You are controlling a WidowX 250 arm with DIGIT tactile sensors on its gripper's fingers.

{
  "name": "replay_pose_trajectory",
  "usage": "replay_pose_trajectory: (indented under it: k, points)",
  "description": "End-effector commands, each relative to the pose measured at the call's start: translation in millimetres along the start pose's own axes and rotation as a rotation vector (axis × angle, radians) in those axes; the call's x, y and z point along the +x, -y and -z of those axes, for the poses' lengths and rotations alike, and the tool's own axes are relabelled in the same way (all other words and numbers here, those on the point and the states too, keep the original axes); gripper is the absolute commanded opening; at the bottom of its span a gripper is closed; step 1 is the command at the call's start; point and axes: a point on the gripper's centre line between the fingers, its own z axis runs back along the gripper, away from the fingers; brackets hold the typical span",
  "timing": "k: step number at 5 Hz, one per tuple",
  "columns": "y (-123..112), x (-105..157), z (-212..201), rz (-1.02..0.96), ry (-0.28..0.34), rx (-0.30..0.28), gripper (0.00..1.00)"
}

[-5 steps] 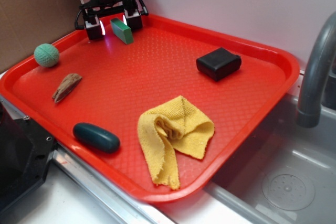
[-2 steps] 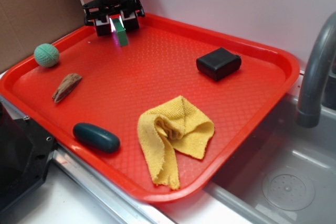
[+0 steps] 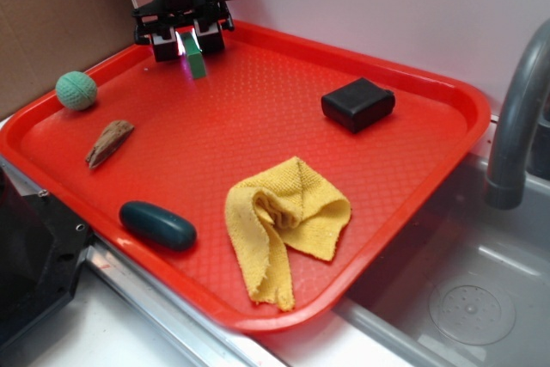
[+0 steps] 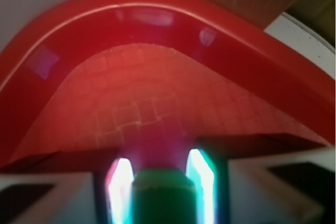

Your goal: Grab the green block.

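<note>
Tray (image 3: 412,83): your red tray's far corner holds the action.
Gripper (image 3: 186,43): you see its fingers pinching the green block.
Green block (image 3: 194,59): sits between the fingers, at the far-left corner; wrist view (image 4: 160,195) confirms.

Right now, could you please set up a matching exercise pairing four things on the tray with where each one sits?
Things:
1. green block
2. black box
3. yellow cloth
4. pale green ball

Places:
A. near the tray's left rim
B. between the gripper's fingers at the far corner
C. near the front edge, crumpled
D. toward the right side, nearest the faucet

Pairs: 1-B, 2-D, 3-C, 4-A
</note>
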Motion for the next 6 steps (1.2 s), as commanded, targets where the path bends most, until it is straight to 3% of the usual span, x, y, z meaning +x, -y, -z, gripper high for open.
replay_pose_trajectory:
  k: [1, 2, 3, 4, 5, 6]
  points:
    - [-11.9, -10.7, -21.6, 0.041, 0.016, -0.032, 0.0]
    - [-20.5, -35.3, -74.3, 0.14, 0.036, -0.127, 0.0]
    - [-26.9, -71.2, -128.2, 0.345, 0.042, -0.317, 0.0]
    - [-40.1, -91.0, -178.2, 0.464, 0.052, -0.529, 0.0]
    - [-53.5, -101.9, -226.0, 0.514, 0.123, -0.616, 0.0]
    - [-52.5, -117.1, -252.5, 0.56, 0.117, -0.563, 0.0]
